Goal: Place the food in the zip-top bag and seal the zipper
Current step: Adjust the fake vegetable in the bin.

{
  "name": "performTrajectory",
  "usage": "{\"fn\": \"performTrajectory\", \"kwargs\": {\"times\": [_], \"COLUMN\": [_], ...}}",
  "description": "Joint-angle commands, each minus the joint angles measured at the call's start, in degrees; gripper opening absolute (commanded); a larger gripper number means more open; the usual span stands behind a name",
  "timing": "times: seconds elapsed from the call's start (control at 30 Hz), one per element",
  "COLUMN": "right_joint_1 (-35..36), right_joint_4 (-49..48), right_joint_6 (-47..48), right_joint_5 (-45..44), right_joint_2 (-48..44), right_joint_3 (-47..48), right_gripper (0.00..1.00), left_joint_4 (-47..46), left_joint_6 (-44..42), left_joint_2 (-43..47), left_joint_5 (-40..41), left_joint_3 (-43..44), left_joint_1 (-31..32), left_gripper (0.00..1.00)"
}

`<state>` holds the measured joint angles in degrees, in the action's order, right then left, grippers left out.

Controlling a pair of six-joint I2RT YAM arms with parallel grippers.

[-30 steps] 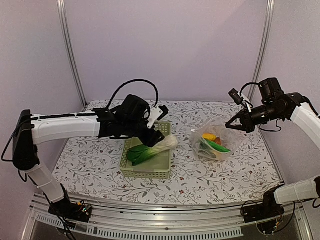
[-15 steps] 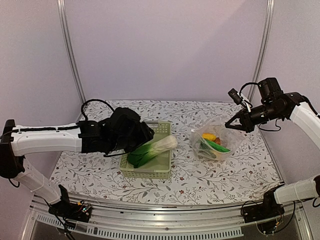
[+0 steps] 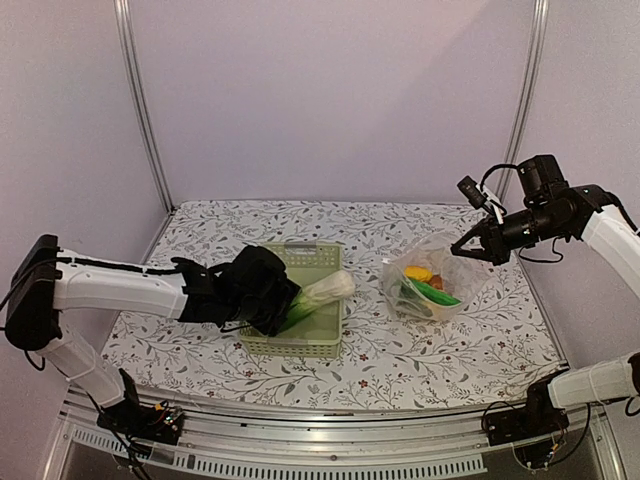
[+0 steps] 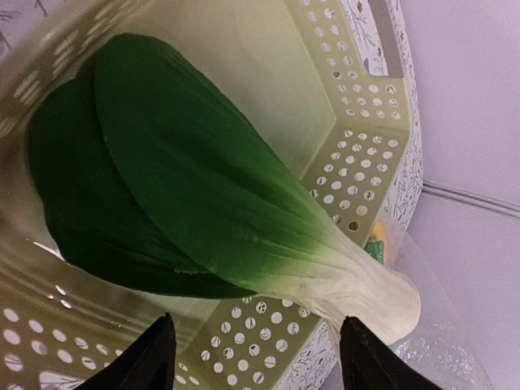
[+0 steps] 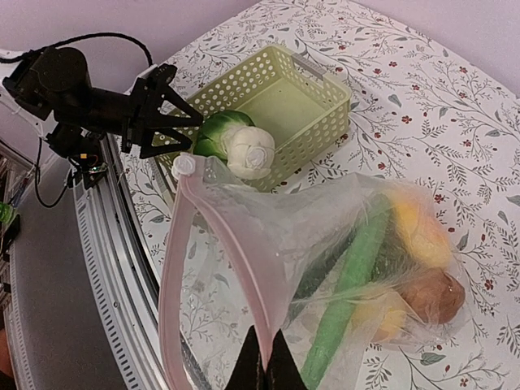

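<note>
Left wrist view: our left gripper [image 4: 257, 359] gapes over the bok choy [image 4: 203, 187] in the basket [image 4: 357, 162].
This view shows both dark fingers [image 4: 154, 361] spread wide apart, with nothing between them; from the top camera the black wrist hides them. The bok choy lies just ahead of the fingertips, dark leaves toward the gripper and the white stem end resting on the basket's far rim, pointing at the bag. On the right wrist camera our right gripper [image 5: 264, 363] is pinched tight on the upper film of the zip-top bag [image 5: 268, 236], holding its mouth up and open toward the basket. That view alone shows the zipper [image 5: 166, 284], a pale pinkish strip curving round the mouth. Inside lie the green cucumber [image 5: 349, 276], yellow lemons [image 5: 418, 223] and a brown piece [image 5: 431, 294], on the flowered table [image 3: 400, 365].
</note>
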<state>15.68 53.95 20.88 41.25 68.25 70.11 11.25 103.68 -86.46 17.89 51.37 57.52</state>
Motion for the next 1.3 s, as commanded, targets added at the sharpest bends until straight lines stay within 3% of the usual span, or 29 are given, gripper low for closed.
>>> {"fn": "performTrajectory", "kwargs": {"times": [0.0, 0.33, 0.5, 0.77, 0.9, 1.03, 1.17, 1.27], "right_joint_1": [0.1, 0.1, 0.1, 0.1, 0.2, 0.7, 1.1, 1.3], "right_joint_4": [0.3, 0.4, 1.1, 3.0, 5.8, 8.3, 9.3, 9.1], "right_joint_6": [0.9, 0.9, 1.0, 1.3, 1.8, 2.5, 2.5, 2.4], "right_joint_5": [1.2, 1.5, 1.4, 0.6, -0.2, -1.6, -2.5, -2.6], "right_joint_2": [-0.6, -0.4, -0.3, 0.3, 1.6, 2.4, 2.6, 2.4], "right_joint_3": [0.8, 0.5, 1.1, 3.9, 7.7, 11.3, 12.6, 11.9], "right_gripper": [0.0, 0.0, 0.0, 0.0, 0.0, 0.0, 0.0, 0.0], "left_joint_4": [-8.3, -18.4, -24.3, -23.3, -24.2, -26.0, -21.2, -14.5], "left_joint_6": [4.9, 8.5, 3.2, -10.2, -16.7, -28.0, -29.2, -25.4], "left_joint_2": [-4.0, -13.4, -15.9, -13.6, -10.9, -7.7, -4.2, -3.1], "left_joint_5": [-4.2, -10.2, -9.6, -5.9, -4.3, -1.2, 0.0, 2.5], "left_joint_3": [-1.3, -0.4, 1.7, 7.9, 8.2, 9.1, 9.5, 10.1], "left_joint_1": [-3.2, -10.0, -12.7, -12.7, -11.7, -9.9, -8.0, -4.9], "left_gripper": [0.69, 0.65, 0.32, 0.06, 0.0, 0.0, 0.02, 0.31]}}
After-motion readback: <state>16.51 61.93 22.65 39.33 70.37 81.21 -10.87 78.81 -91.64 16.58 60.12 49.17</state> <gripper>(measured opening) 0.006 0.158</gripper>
